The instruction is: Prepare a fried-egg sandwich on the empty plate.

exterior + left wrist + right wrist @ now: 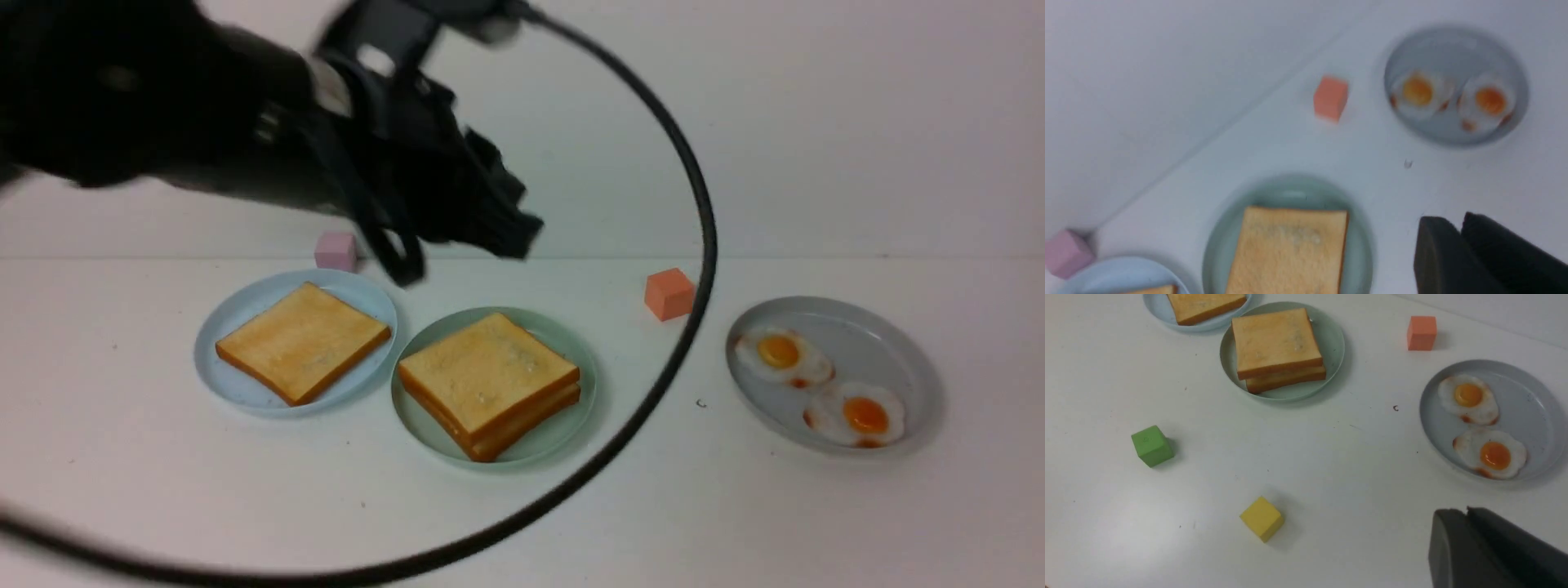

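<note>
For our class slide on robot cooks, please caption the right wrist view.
Toast sandwich on a green plate, two fried eggs on a grey plate, closed gripper nearby.

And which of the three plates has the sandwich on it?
The green plate, in the middle; the blue one holds single toast, the grey one eggs.
</note>
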You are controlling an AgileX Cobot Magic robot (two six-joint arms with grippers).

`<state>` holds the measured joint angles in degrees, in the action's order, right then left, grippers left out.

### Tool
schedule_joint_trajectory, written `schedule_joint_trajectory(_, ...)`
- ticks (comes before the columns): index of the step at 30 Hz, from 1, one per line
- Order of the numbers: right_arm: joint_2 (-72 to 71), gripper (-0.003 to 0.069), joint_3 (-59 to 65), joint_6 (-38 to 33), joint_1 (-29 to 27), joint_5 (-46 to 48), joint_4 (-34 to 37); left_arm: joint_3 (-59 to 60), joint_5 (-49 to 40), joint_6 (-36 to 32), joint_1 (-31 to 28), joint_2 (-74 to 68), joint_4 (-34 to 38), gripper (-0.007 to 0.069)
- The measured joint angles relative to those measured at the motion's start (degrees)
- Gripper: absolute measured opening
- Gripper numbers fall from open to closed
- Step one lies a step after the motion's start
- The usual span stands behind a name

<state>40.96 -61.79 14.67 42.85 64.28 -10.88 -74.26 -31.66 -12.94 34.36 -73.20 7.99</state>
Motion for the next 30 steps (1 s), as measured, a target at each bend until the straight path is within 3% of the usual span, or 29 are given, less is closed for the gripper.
schedule_joint_trajectory(4,0.0,0.0051,0.0,0.0,0.0,0.0,0.1,4.6,0.6,0.0,0.0,11.3,0.9,-0.0013)
schedule_joint_trajectory(11,0.0,0.0013,0.0,0.0,0.0,0.5,1.4,26.5,6.3,0.0,0.0,38.0,8.0,-0.0013)
schedule_joint_trajectory(13,0.0,0.001,0.0,0.0,0.0,0.6,2.5,37.8,12.7,0.0,0.0,49.1,10.6,-0.0013)
schedule_joint_trajectory(21,0.0,0.0014,0.0,0.0,0.0,0.8,5.6,60.5,28.9,-0.2,0.0,70.4,13.8,-0.0013)
schedule_joint_trajectory(30,0.0,0.002,0.0,0.0,0.0,0.8,5.8,66.2,24.7,-0.2,0.0,73.8,14.0,-0.0013)
